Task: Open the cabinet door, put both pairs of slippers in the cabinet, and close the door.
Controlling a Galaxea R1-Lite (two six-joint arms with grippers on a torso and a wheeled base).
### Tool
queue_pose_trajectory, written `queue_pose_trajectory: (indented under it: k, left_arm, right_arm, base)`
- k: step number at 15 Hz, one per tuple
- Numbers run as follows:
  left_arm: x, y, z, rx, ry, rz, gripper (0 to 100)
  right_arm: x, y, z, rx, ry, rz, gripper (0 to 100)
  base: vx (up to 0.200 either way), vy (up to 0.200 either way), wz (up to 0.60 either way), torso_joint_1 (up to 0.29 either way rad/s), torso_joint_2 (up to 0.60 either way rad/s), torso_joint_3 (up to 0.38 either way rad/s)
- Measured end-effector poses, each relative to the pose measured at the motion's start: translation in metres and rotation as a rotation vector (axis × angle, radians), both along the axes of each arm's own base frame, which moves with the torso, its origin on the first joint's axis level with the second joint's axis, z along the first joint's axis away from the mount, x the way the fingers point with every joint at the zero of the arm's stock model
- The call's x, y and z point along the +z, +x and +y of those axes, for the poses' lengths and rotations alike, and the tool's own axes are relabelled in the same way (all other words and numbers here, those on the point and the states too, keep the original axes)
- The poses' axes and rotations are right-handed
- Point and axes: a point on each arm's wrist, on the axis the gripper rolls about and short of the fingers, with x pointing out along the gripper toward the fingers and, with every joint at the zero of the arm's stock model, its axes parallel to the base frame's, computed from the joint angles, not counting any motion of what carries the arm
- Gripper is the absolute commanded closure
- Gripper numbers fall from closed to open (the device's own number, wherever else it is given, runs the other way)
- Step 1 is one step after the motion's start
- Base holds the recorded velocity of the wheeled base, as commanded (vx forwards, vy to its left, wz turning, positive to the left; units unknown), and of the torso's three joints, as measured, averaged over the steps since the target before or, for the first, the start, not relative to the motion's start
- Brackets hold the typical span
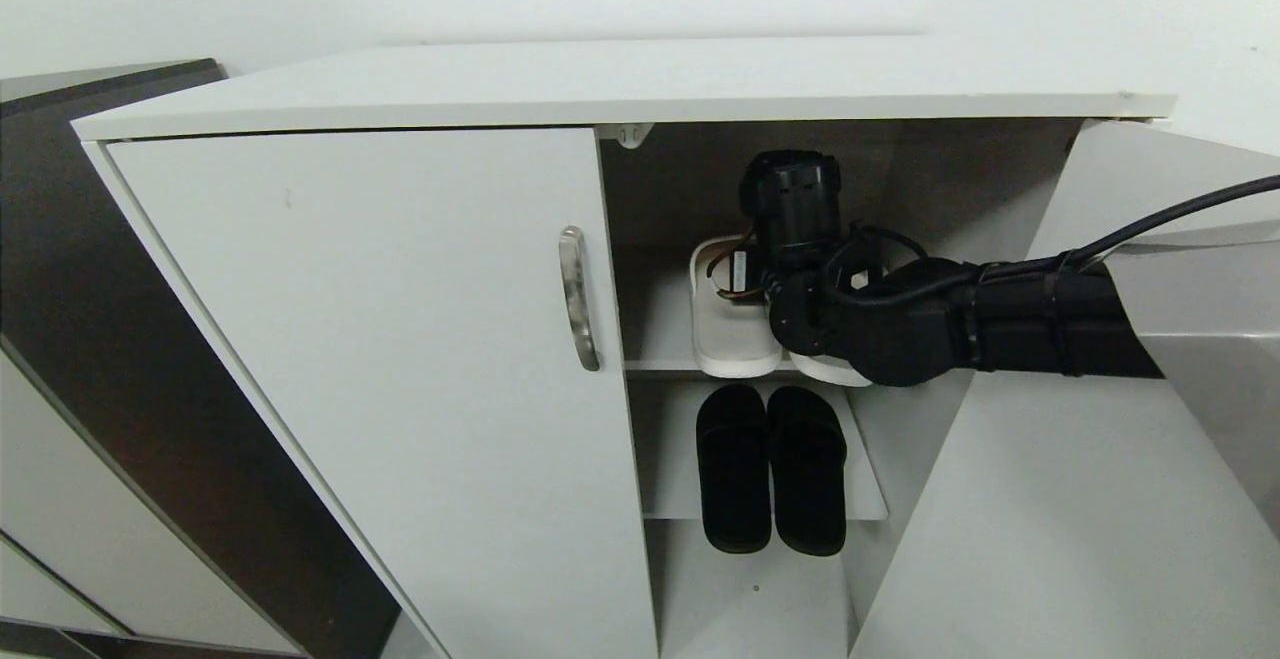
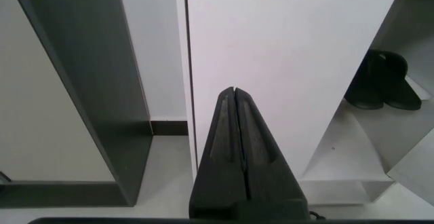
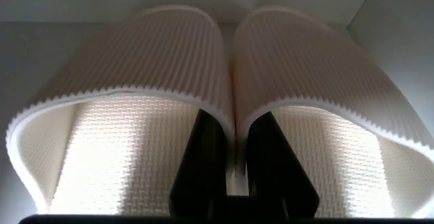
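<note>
The white cabinet (image 1: 620, 79) has its right door (image 1: 1050, 509) swung open and its left door (image 1: 380, 359) closed. A pair of white slippers (image 1: 728, 339) lies on the upper shelf (image 1: 655, 339). My right arm reaches in over them. In the right wrist view my right gripper (image 3: 235, 119) has one finger inside each white slipper (image 3: 156, 68), shut on their two adjoining walls. A pair of black slippers (image 1: 770, 469) rests on the lower shelf (image 1: 665, 484). My left gripper (image 2: 234, 98) is shut on nothing, low in front of the closed door (image 2: 285, 47), with the black slippers (image 2: 383, 81) off to one side.
A metal handle (image 1: 578, 297) sits on the closed door's inner edge. A dark panel (image 1: 150, 359) of other furniture stands to the cabinet's left. The bottom compartment (image 1: 750, 589) under the black slippers holds nothing.
</note>
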Motion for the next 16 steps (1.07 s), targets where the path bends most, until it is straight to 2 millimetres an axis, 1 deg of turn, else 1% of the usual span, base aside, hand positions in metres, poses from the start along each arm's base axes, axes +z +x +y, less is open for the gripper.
queue_pose_trajectory:
  k: [6, 7, 13, 15, 16]
  left_arm:
    - [0.0, 0.0, 0.0, 0.0, -0.001, 0.0, 100]
    - [0.0, 0.0, 0.0, 0.0, -0.001, 0.0, 100]
    - [0.0, 0.0, 0.0, -0.001, -0.001, 0.0, 100]
    - [0.0, 0.0, 0.0, 0.0, -0.001, 0.0, 100]
    - [0.0, 0.0, 0.0, 0.0, -0.001, 0.0, 100]
  right_arm:
    - [-0.004, 0.002, 0.001, 0.0, -0.004, 0.005, 100]
    - [-0.004, 0.002, 0.001, -0.001, -0.005, 0.006, 0]
    - [-0.006, 0.0, 0.0, -0.002, -0.011, 0.013, 0]
    - [-0.003, -0.007, 0.001, 0.008, -0.013, 0.016, 0]
    - [-0.002, -0.015, 0.0, 0.016, -0.019, 0.022, 0]
  base:
    - [0.0, 0.0, 0.0, 0.0, 0.0, 0.0]
    - [0.0, 0.0, 0.0, 0.0, 0.0, 0.0]
    - [0.0, 0.0, 0.0, 0.0, 0.0, 0.0]
    - [0.0, 0.0, 0.0, 0.0, 0.0, 0.0]
    - [0.0, 0.0, 0.0, 0.0, 0.0, 0.0]
